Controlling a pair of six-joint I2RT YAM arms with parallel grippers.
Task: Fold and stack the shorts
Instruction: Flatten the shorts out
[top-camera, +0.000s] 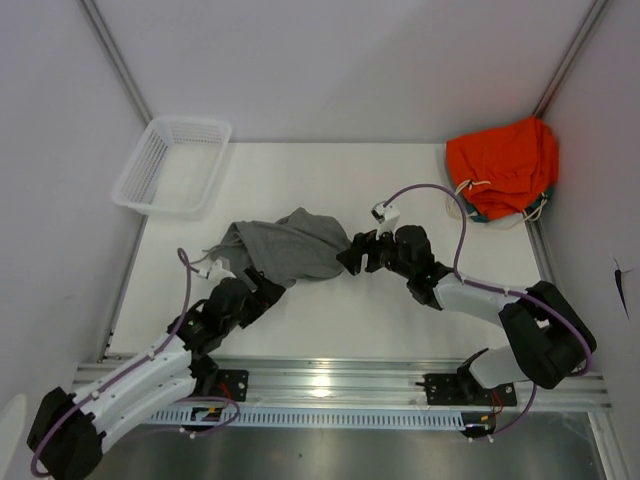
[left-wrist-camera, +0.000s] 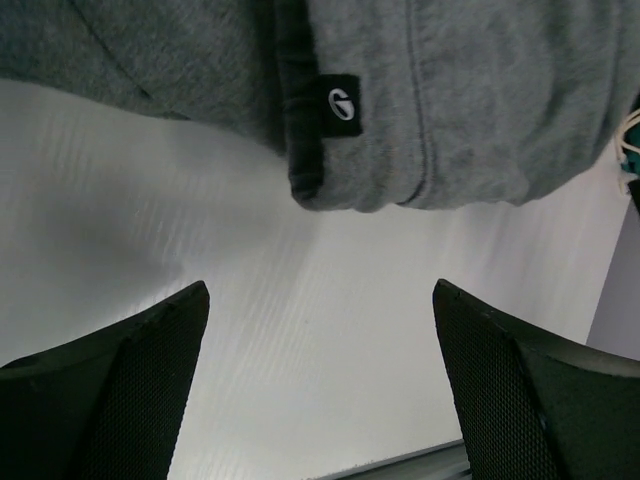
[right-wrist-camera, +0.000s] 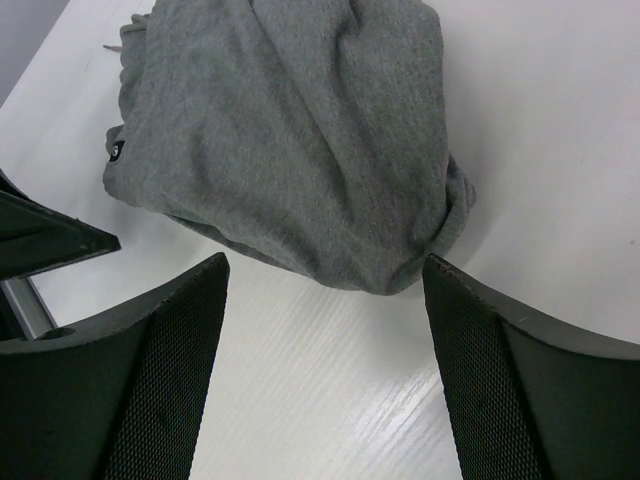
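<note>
The left jaws stand wide open and hold nothing. In the left wrist view only bare tabletop (left-wrist-camera: 300, 330) shows between their two dark, mesh-faced fingers (left-wrist-camera: 130, 390). Just ahead of them lies a hem of the shorts (left-wrist-camera: 470, 110), apart from both fingers in this view. The hem is turned over on itself, with a line of stitching along it and a small black tag (left-wrist-camera: 343, 102) bearing a round white mark.

The right jaws are also spread wide and grip nothing. Their fingers (right-wrist-camera: 150, 380) flank a strip of white tabletop, and the rounded, bunched end of the shorts (right-wrist-camera: 300, 150) lies just beyond the fingertips. From above, the right jaws sit right at that end of the cloth; I cannot tell whether they touch it.

The shorts (top-camera: 290, 248) are mid-grey soft jersey, lying unfolded in a rumpled heap with deep creases. They sit on the middle of the tabletop (top-camera: 400, 190), between the two arms, with the left arm (top-camera: 150, 375) reaching to their near left edge and the right arm (top-camera: 500, 300) to their right end.

A white plastic mesh basket (top-camera: 172, 165) stands at the far left corner, well apart from the shorts. An orange garment (top-camera: 503, 165) with a white drawstring (top-camera: 468, 187) lies bunched at the far right corner.
</note>
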